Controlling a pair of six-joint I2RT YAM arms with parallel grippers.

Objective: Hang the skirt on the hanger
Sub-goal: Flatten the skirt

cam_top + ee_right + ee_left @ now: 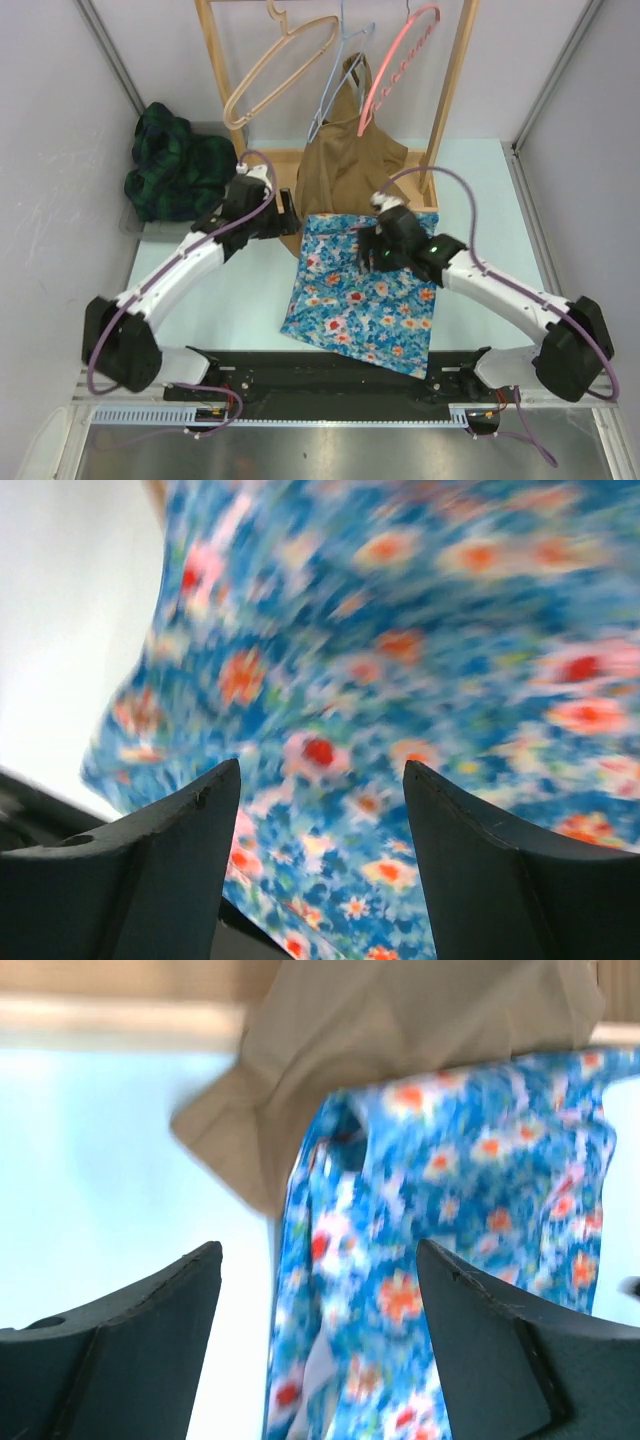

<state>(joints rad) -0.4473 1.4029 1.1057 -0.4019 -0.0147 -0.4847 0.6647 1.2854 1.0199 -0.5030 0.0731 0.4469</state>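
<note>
Top external view: floral skirt [360, 300] lies flat on the pale table [220, 300], top edge near the wooden rack [455, 90]; beige hanger [285, 65] hangs empty; left gripper [318, 1250] and right gripper [322, 765] hover wide, holding nothing; grasping stage, next probably pinching the waistband corners.

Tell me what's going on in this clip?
Two robot arms are working on a blue floral skirt spread on the table. The left gripper hovers open at its far left corner, the right gripper open over its middle; neither holds cloth. The skirt isn't on a hanger yet: the beige hanger and pink hanger hang bare on the rack behind.
</note>
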